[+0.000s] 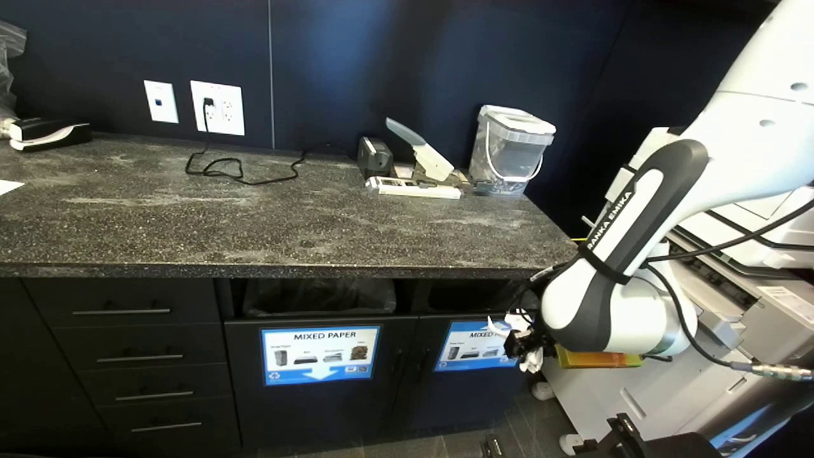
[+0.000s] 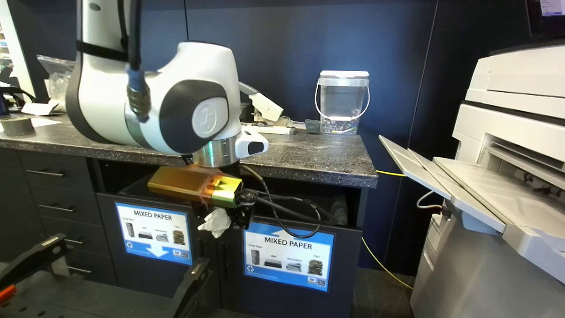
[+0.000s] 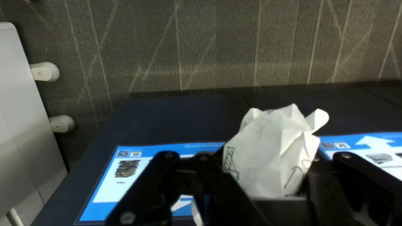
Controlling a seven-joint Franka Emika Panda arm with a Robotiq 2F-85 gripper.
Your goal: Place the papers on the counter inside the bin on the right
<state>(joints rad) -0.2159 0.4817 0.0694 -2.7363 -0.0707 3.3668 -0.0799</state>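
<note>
Paper (image 2: 216,222) is in the grip, so this reads as the carry step, with the drop-off not yet done. It's a crumpled white wad hanging outside the cabinet doors (image 1: 318,413), by my eye roughly between the left label (image 2: 153,233) and right label (image 2: 289,256). Target should be the right-hand bin (image 1: 470,294); both labels say MIXED PAPER, so side is what counts.

Gripper (image 3: 270,175): narrow, clamped on the wad, with paper bulging past the fingertips. No contact with the doors that I can make out. A bit of white (image 3: 197,214) shows by one jaw too; can't tell if it's the same sheet.

Next move, my guess: line up on that opening, feed the wad in past the lip under the counter (image 1: 305,229), only then let go. Depth is hard to judge. Release short and it'll probably land on the floor (image 3: 204,47). Loose folds could catch on the lip.

White sheet (image 1: 9,186) at the counter's left end, only partly visible: could be a later trip, can't say.
</note>
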